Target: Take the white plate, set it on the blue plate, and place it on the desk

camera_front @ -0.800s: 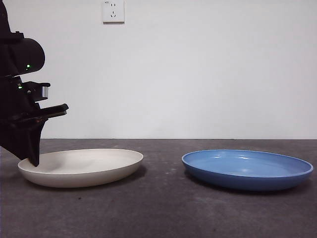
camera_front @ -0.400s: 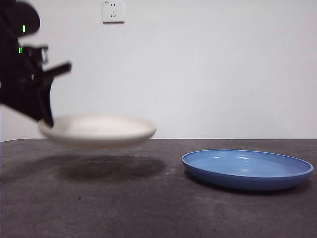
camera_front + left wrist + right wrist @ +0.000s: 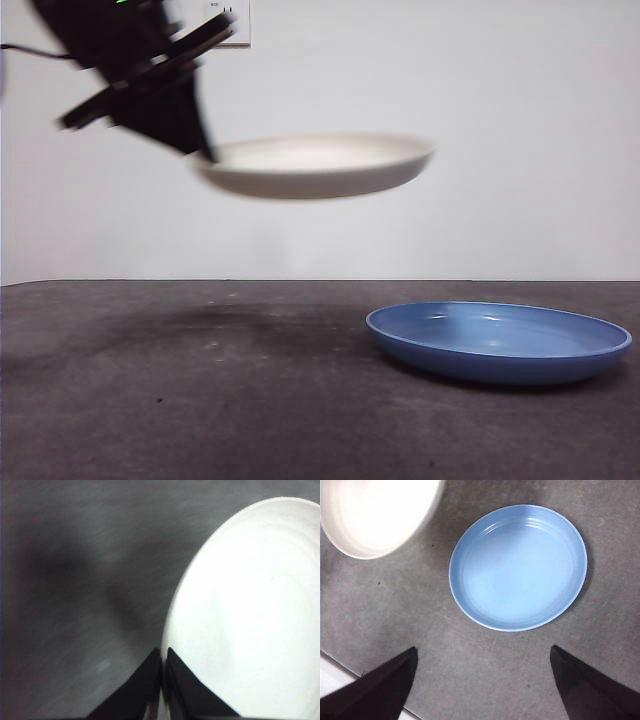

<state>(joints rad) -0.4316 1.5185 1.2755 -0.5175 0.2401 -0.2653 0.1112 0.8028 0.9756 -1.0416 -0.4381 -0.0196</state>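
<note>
- The desk (image 3: 200, 400) is the wide dark surface under everything; a soft shadow lies on it beneath the carried load, which shows how high that load rides.
- The blue plate (image 3: 498, 342) sits flat on the desk at the right of the front view, its bowl bare, so nothing blocks a landing there.
- The white plate (image 3: 318, 165) hangs in the air, well above the desk and up-left of the blue plate, held close to level with its free edge a touch higher. Its nearer edge already reaches over the blue rim.
- The left gripper (image 3: 162, 662) has the white plate by one point of its rim, jaws pinched nearly together on the thin lip. The hold is off-centre, so the plate acts as a long lever on the pinch.
- The right gripper (image 3: 482, 680) waits off to the side of the blue plate with its jaws spread wide and nothing between them.
- To do this step well, the carry should go sideways until the two plates are concentric, and only then descend.
- The plate should stay level, since a tilt could let the far edge strike the blue rim first.
- Release is best only once the white plate rests in the blue bowl.
</note>
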